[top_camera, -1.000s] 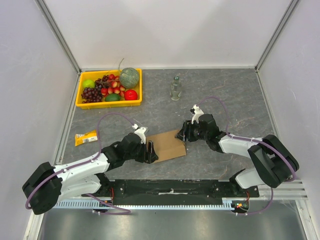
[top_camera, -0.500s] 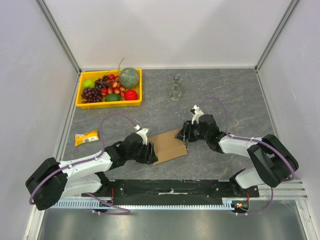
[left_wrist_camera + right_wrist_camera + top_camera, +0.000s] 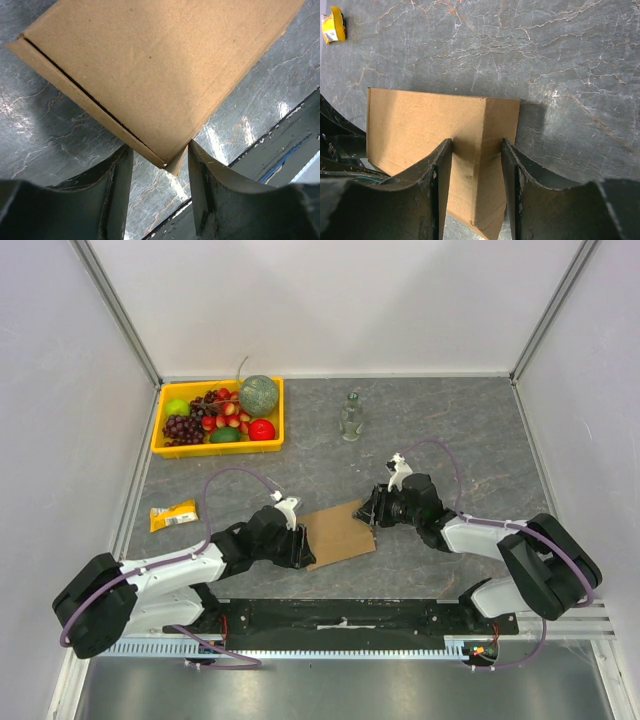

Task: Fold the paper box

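Surface: grey marbled table (image 3: 450, 430), with white walls (image 3: 330, 300) on three sides.
- Far left: yellow fruit tray (image 3: 215, 448). Far centre: clear bottle (image 3: 350, 417). Left: yellow packet (image 3: 172, 515).
- Paper box (image 3: 338, 532): you will find it lying flat at centre front, between the arms.
- Left gripper (image 3: 160, 146): jaws partway apart, straddling a box corner.
- Right gripper (image 3: 476, 141): jaws partway apart astride the box's right edge. You cannot tell whether they touch it.
- Left wrist view only: dark side seam and corner tab.
- Right wrist view only: edge where the top meets the side.

paper box (image 3: 338, 532) | look: plain brown corrugated cardboard, showing as a flat rectangular mailer | pose: lying flat, sitting askew to the tabletop (image 3: 450, 430) edges | place: resting near the front edge, about midway across | state: side seam gaping as a thin dark slit, small flap poking out at one near corner
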Robot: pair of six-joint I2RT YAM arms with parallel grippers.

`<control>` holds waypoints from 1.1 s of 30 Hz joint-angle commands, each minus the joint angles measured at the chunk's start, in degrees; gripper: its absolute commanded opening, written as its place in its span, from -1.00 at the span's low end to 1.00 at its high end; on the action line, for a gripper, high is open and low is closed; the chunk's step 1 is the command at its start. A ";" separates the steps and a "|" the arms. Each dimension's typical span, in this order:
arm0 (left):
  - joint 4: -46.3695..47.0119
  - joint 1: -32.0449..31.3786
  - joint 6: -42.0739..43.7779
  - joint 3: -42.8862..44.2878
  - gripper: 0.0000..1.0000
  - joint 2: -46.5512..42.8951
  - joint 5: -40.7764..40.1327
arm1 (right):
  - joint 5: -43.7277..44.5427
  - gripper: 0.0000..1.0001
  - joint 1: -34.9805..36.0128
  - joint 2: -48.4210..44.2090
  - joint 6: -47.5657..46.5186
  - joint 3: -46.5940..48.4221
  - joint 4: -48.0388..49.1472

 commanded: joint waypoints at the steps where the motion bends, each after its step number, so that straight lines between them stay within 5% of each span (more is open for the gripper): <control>1: 4.48 -0.16 -1.12 0.89 -0.01 0.39 1.96 | -0.55 -0.03 0.20 -0.64 0.42 -0.83 0.20; 19: 0.43 -0.07 -4.02 3.88 -0.11 0.39 9.17 | 1.04 -0.07 0.20 -1.25 0.42 -2.50 1.52; 33: 9.57 2.83 -8.68 0.81 -0.18 2.15 17.69 | 1.92 -0.08 0.20 -2.57 0.25 -3.55 1.70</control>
